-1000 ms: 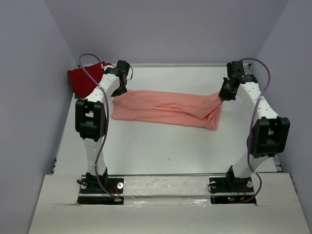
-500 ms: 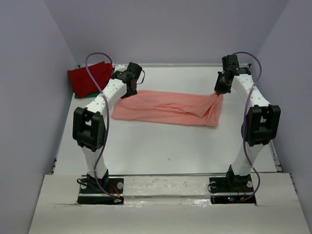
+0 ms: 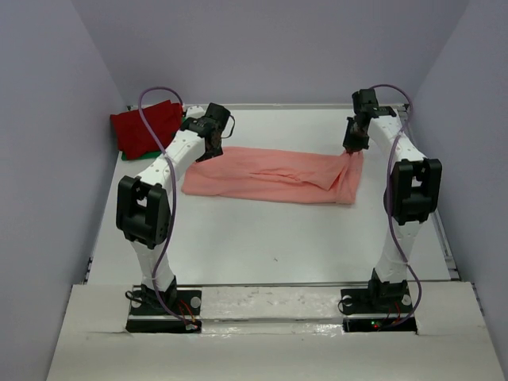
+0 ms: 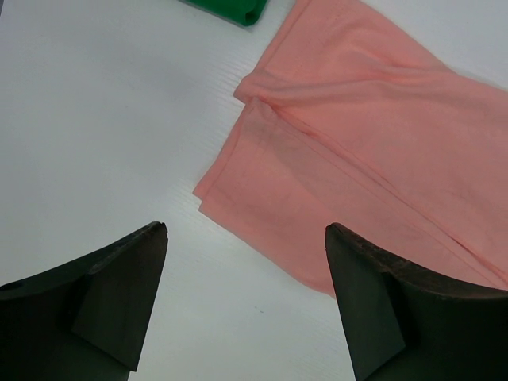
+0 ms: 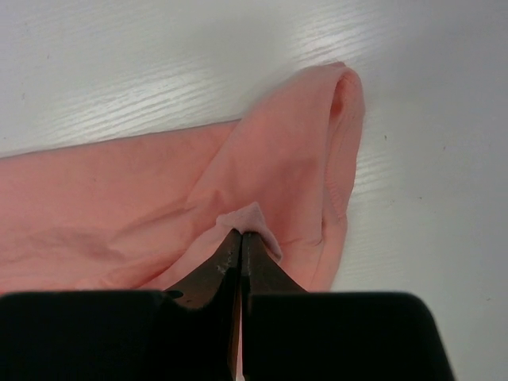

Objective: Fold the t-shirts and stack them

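Three shirts in view; the pink shirt (image 3: 270, 176) lies as a long, part-folded band across the middle of the table (image 3: 262, 246); the red shirt (image 3: 143, 127) sits at the upper left of the top view, and the green shirt (image 4: 234, 6) shows only as an edge beside it.

Right end effector (image 5: 240, 236): fingers pinched together on a small tuft at the pink shirt's right end; cloth drawn up into a peak there.

Left end effector (image 4: 246, 234): fingers wide apart, holding nothing; hovers over the band's left corner.

Handling estimate: light, thin, limp knit; no stiffness; will drape and drag on the table; layers may slide apart if only the top one is caught; not fragile.

Best hold, by judgement: corner or hem edge, through all layers, at both ends, so the fold carries evenly; the left corner, centre of the left wrist view, looks reachable.
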You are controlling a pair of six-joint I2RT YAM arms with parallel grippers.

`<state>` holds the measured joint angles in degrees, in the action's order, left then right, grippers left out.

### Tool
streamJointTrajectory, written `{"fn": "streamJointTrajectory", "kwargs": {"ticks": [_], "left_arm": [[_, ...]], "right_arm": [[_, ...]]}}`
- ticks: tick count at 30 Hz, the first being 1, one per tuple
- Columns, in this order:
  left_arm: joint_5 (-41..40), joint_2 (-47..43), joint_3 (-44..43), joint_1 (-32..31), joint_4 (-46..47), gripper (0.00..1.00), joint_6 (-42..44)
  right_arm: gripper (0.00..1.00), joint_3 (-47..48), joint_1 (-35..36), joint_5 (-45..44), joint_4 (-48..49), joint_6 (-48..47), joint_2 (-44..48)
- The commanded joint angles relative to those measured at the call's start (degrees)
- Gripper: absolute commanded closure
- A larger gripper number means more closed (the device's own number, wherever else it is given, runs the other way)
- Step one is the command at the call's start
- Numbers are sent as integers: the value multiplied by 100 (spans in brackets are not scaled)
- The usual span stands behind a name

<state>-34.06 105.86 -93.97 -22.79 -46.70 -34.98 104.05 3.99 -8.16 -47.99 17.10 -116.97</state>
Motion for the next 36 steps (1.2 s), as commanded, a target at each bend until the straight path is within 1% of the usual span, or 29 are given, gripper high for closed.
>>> {"fn": "streamJointTrajectory", "kwargs": {"ticks": [1,2,3,4,5,7,9,11,16,20,22,26,27,28,32,36], "left_arm": [[40,-391,160,-24,64,7,88],[127,-391,177,-24,82,7,88],[163,-400,204,-24,117,7,105],[198,-409,239,-24,134,7,106],[277,-409,248,-33,152,7,114],[330,-409,265,-33,187,7,132],[357,-435,274,-33,205,8,176],[383,-470,266,-33,257,7,220],[681,-488,344,-33,415,8,246],[770,-330,424,-50,425,9,194],[743,-260,397,-51,398,9,176],[822,-162,292,-51,363,12,150],[831,-180,275,-51,363,12,150],[840,-206,274,-59,380,12,158],[796,-321,248,-51,363,12,193],[743,-365,309,-51,346,12,211]], "right_arm": [[89,230,58,-177,-53,30,-159],[81,212,58,-168,-53,39,-168],[74,177,58,-185,-53,65,-177],[65,160,58,-194,-44,74,-186],[51,142,58,-194,-35,48,-203],[41,142,58,-273,-44,39,-221],[36,133,58,-378,8,-101,-178],[35,159,120,-519,17,-145,-29],[35,46,506,-362,61,-295,463],[36,-551,910,244,193,-129,921],[36,-973,1209,245,333,12,1079],[37,-1492,1464,271,369,205,1308],[37,-1623,1464,280,395,267,1369],[37,-1947,1464,298,535,285,1430],[38,-2502,1464,114,746,460,1659],[39,-2828,1464,-229,888,654,1660]]}}
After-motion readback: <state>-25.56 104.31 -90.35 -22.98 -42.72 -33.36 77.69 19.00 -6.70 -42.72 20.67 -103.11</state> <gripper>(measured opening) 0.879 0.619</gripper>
